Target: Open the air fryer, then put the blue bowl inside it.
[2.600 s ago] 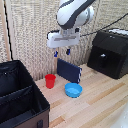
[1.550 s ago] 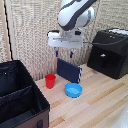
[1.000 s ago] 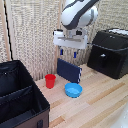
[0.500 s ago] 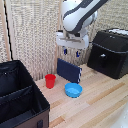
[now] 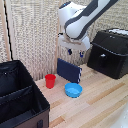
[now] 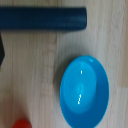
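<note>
Nothing looks done yet: the air fryer (image 5: 109, 53), at the desk's far edge, seems shut. The blue bowl (image 5: 73, 90) sits mid-desk, untouched. The gripper (image 5: 74, 51) hangs high, fingers spread, empty.

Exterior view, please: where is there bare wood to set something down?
Bare wood lies between the blue bowl and the air fryer, and in front of the bowl. It is crowded around the red cup, dark-blue panel and black crate.
</note>
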Robot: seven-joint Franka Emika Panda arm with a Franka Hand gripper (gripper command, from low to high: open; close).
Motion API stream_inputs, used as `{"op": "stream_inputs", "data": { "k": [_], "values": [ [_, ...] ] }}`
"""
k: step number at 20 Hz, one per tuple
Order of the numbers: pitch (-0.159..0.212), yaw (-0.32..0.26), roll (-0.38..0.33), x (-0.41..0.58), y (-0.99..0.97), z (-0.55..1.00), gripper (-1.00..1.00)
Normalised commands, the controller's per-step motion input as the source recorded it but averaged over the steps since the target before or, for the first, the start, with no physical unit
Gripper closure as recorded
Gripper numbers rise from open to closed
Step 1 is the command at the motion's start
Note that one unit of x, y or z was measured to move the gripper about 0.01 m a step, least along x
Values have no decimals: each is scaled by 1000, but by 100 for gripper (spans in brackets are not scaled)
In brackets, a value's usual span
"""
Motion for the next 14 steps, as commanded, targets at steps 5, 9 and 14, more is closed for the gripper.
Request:
{"op": "stream_inputs", "data": {
  "k": [5,9,14],
  "values": [
    [-55,0,-231,42,-479,-150,-100],
    [-31,0,-213,4,-500,-201,-100],
    [-32,37,-218,5,-521,-226,-100]
  ]
}}
